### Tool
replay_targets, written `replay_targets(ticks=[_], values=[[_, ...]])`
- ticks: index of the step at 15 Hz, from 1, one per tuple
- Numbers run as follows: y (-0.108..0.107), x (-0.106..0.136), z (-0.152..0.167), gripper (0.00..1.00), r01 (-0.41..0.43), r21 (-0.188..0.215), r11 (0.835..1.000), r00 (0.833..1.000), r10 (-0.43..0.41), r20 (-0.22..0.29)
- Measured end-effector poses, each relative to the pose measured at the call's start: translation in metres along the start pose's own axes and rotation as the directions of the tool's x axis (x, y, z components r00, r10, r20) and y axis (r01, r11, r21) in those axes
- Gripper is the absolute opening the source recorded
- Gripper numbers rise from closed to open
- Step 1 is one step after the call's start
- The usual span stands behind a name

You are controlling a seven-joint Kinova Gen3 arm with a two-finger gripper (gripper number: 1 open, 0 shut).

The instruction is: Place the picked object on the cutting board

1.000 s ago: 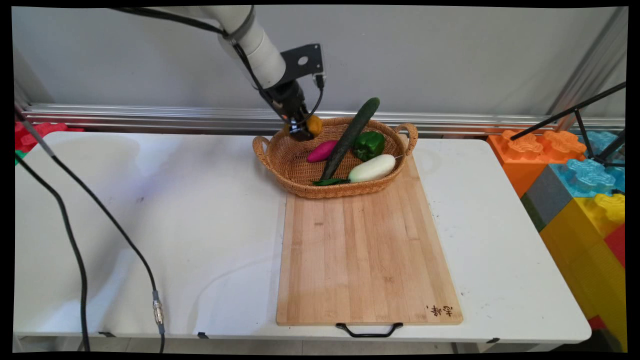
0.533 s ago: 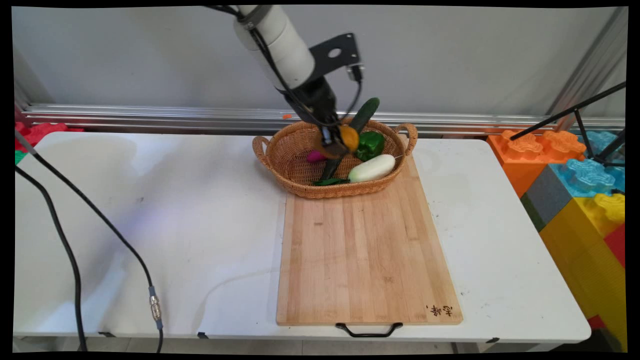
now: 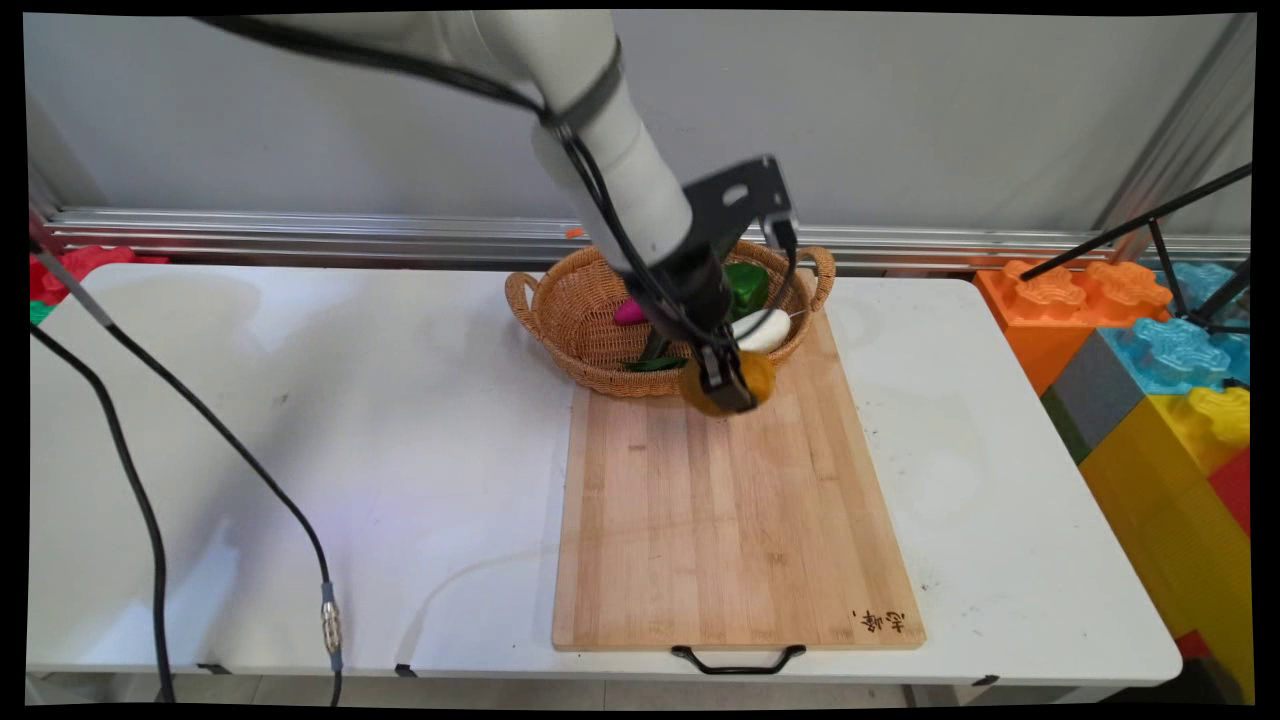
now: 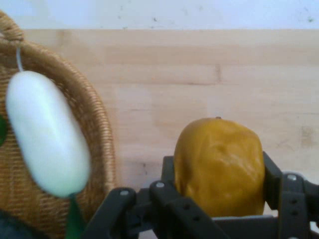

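The black gripper [image 3: 728,385] is clenched on a yellow-orange fruit [image 4: 219,164], one finger pressed to each flank of it; the hand view shows the fruit sitting deep between the fingers, its rounded top standing out past them. In the main view the fruit hangs at the far end of the wooden cutting board [image 3: 730,520], just in front of the near rim of the wicker basket [image 3: 560,340] and outside it. It is held clear above the wood, not touching it. The basket stands at the far end of the board, partly resting on it, and holds a white vegetable [image 3: 765,328] lying against its near wall, a green pepper [image 3: 745,285] behind that, a purple piece [image 3: 628,312] to the left and a dark green stalk [image 3: 652,352] mostly hidden by the arm. The board below the fruit is bare wood down to its black handle [image 3: 738,660] at the near edge. The white table [image 3: 400,420] carries board and basket; big coloured blocks [image 3: 1150,340] stand off its right end, well apart from the gripper.
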Motion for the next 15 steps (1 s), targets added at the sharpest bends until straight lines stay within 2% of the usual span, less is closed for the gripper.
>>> replay_targets(ticks=[4,11,12,15], values=[[0.007,-0.009,0.052,0.00,0.007,-0.005,1.000,1.000,-0.007,0.005],[0.011,-0.013,0.107,0.00,0.011,-0.003,1.000,1.000,-0.011,0.005],[0.012,-0.013,0.111,1.00,0.011,-0.003,1.000,1.000,-0.011,0.005],[0.015,-0.012,0.116,1.00,0.018,-0.004,1.000,1.000,-0.018,0.002]])
